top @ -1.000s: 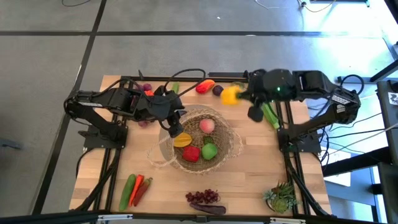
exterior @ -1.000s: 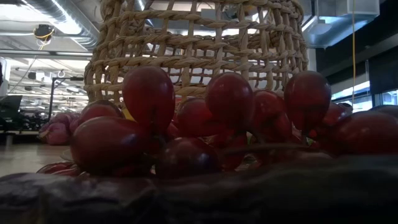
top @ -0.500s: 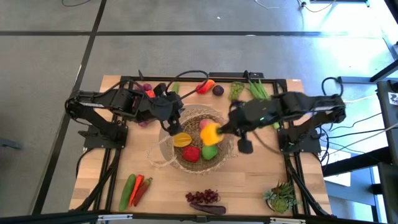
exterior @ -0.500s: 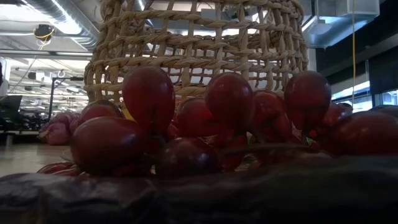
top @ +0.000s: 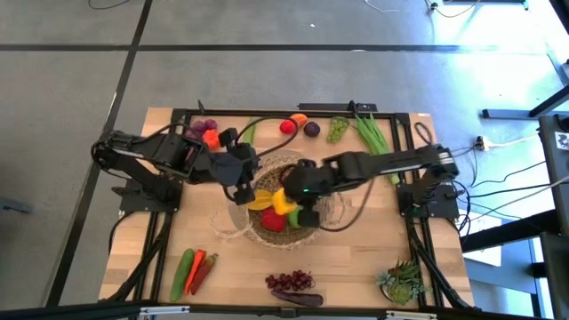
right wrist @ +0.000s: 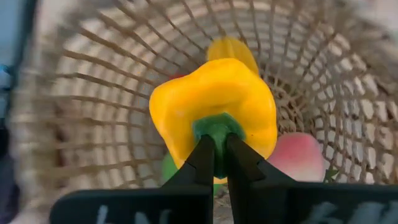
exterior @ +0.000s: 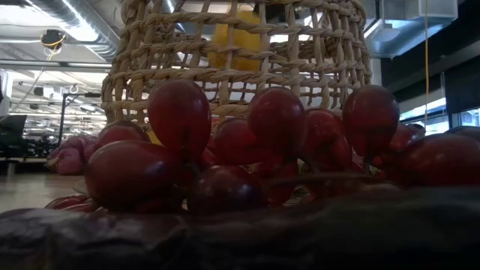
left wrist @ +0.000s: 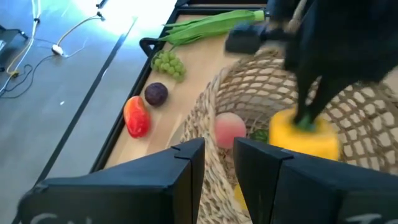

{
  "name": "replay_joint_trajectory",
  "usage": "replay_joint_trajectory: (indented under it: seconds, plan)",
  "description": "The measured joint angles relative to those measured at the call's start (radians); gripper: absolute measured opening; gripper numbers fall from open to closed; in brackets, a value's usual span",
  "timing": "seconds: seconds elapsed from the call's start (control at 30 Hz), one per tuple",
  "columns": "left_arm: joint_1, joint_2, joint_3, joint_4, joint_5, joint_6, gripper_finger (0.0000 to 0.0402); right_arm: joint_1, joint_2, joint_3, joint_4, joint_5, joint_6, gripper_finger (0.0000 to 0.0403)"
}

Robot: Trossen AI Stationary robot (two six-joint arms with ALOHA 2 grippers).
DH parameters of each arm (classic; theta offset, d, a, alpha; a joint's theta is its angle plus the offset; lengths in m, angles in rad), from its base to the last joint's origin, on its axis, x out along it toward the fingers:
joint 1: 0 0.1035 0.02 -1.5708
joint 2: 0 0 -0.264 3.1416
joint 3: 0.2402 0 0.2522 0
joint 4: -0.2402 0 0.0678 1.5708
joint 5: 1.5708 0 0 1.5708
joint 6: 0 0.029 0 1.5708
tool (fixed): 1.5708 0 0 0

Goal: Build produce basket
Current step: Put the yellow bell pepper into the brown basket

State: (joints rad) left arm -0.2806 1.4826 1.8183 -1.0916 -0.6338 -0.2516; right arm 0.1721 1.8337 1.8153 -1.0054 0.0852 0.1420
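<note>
The tan woven basket (top: 313, 233) stands mid-table with several produce pieces inside: a peach-coloured fruit (left wrist: 230, 129), a red piece (top: 273, 220) and a green one (top: 300, 217). My left gripper (top: 242, 184) is part open above the basket's rim at its left side. My right gripper (top: 293, 201) hangs over the basket's inside, shut on a yellow pepper (right wrist: 214, 102). The pepper also shows through the basket's wall in the low view (exterior: 236, 37). My left gripper holds nothing between its two fingers, both well above the basket's rim, coming slanting down from the table's left. My right gripper pinches the yellow pepper's green stem (right wrist: 217, 127) between its two fingertips, from above and slanting down. The pepper hangs below the fingers, clear of the pieces under it, inside the basket's rim.
Along the far edge lie a red pepper (top: 289, 125), a dark purple piece (top: 311, 129), green grapes (top: 338, 130) and green stalks (top: 373, 138). Near the front are a cucumber with chillies (top: 191, 271), purple grapes (top: 289, 282) and a potted plant (top: 402, 283).
My right gripper has carried the yellow pepper from the table's far right toward the left and near side and down, until it hangs over the basket's inside. It has stayed shut on the stem.
</note>
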Motion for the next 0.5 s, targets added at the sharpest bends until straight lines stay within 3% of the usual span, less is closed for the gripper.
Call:
replay_joint_trajectory:
  seconds: [0.5]
  plan:
    - [-0.022, -0.001, 0.000, 0.003, 0.000, -0.032, 0.0075, -0.100, 0.198, 0.003, -0.044, 0.073, -0.071, 0.0006]
